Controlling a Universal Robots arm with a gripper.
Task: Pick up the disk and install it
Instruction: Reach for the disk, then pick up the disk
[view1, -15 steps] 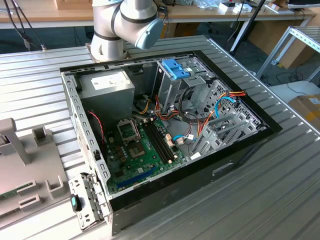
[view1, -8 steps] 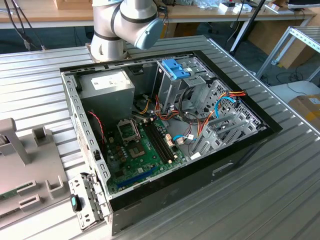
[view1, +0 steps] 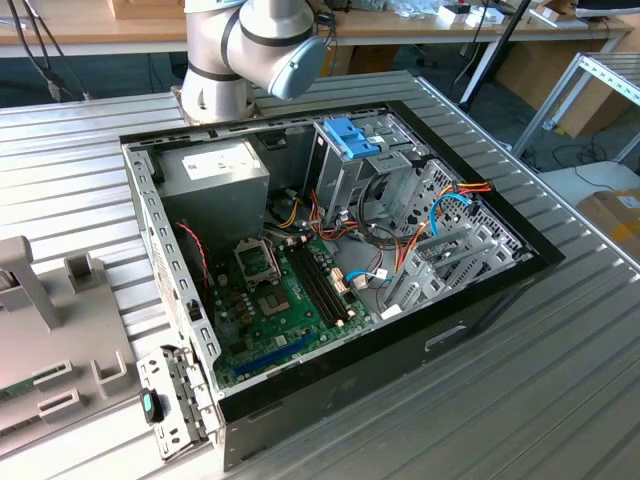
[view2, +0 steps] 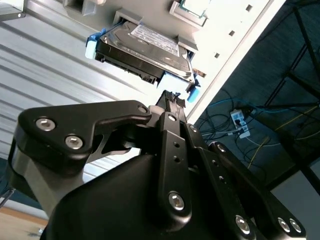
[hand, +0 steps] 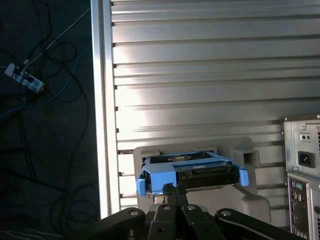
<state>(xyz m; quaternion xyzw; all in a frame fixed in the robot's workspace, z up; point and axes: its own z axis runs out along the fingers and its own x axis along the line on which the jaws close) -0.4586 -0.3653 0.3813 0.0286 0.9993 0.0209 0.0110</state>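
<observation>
This is a robotics workshop or lab: an opened black desktop computer case (view1: 400, 345) lies on a ribbed aluminium worktable (view1: 520, 420). Wooden benches (view1: 100, 35) stand behind, and loose cables (hand: 47, 100) litter the floor.

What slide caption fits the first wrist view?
Gripper close to the blue-framed disk lying in a grey holder on the ribbed table.

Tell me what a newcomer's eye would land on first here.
The open computer case lying flat on the ribbed metal table, motherboard and coloured cables exposed, dominates the exterior view. In both wrist views, the disk in its light-blue carrier sits in a grey holder just ahead of the gripper.
</observation>
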